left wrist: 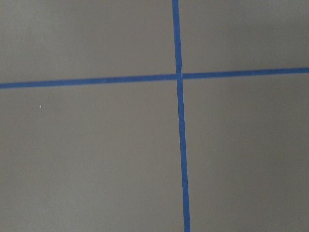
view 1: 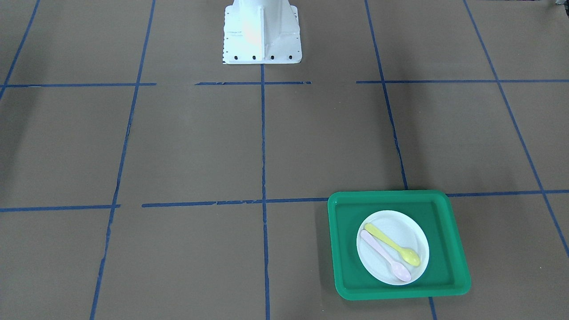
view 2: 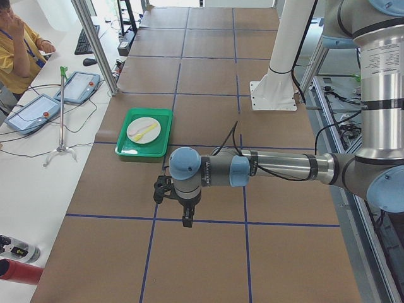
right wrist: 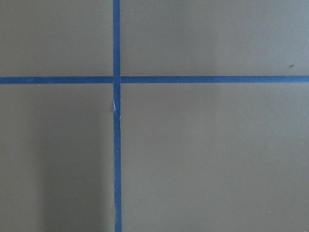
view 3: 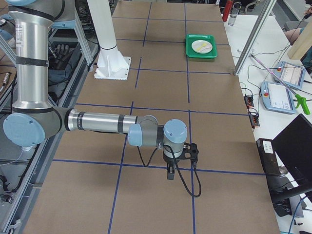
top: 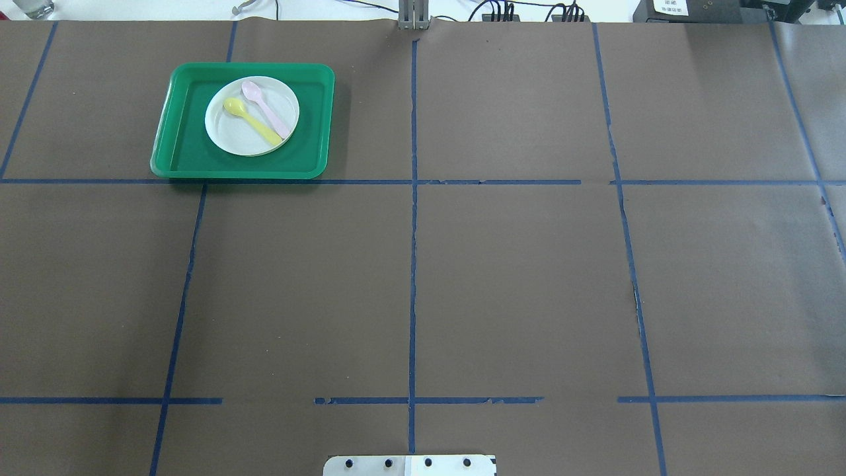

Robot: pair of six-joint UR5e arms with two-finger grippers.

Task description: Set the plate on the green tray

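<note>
The white plate [view 1: 402,231] lies inside the green tray [view 1: 346,249], with a yellow spoon [view 1: 393,244] and a pink spoon [view 1: 384,255] on it. In the overhead view the plate [top: 244,135] and tray [top: 185,145] sit at the far left. My left gripper [view 2: 187,218] shows only in the exterior left view, over bare table well short of the tray [view 2: 129,148]. My right gripper [view 3: 169,173] shows only in the exterior right view, far from the tray [view 3: 192,51]. I cannot tell whether either gripper is open or shut.
The white robot pedestal [view 1: 261,33] stands at the table's robot-side edge. Blue tape lines [top: 413,264] grid the brown table. Beyond the far edge are teach pendants [view 2: 28,113], a thin stand [view 2: 62,113] and an operator [view 2: 19,50].
</note>
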